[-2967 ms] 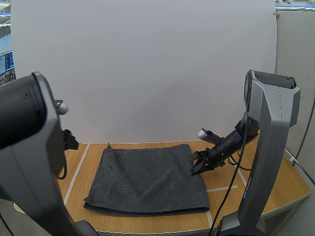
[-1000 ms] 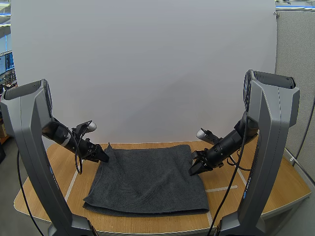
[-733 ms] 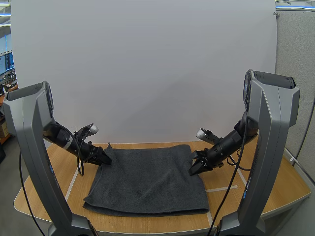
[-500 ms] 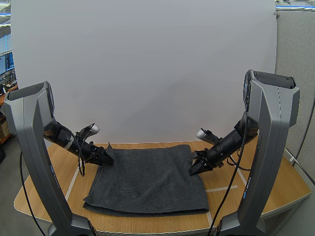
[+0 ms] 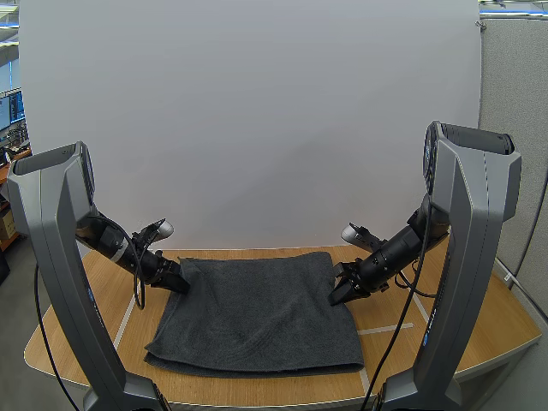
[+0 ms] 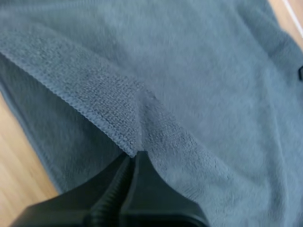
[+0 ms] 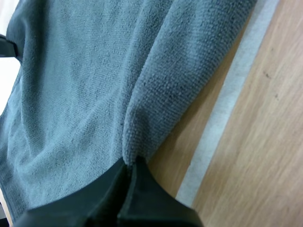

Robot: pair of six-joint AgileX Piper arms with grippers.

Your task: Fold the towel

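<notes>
A dark grey towel (image 5: 261, 312) lies folded in layers on the wooden table (image 5: 479, 330). My left gripper (image 5: 182, 286) is at the towel's far left corner. In the left wrist view its fingers (image 6: 135, 163) pinch the hemmed edge of the towel (image 6: 156, 94), which puckers up at the tips. My right gripper (image 5: 336, 297) is at the towel's right edge, near the far right corner. In the right wrist view its fingers (image 7: 129, 171) are shut on a raised fold of the towel (image 7: 156, 90), beside a pale tape line (image 7: 222, 127).
White tape lines (image 5: 387, 328) mark the wooden table around the towel. Both arm bases (image 5: 467, 282) stand at the table's left and right sides. A white backdrop stands behind the table.
My left arm came in to the towel's far left corner and its fingers closed on the edge there. The right gripper has stayed where it was, shut on the right edge.
</notes>
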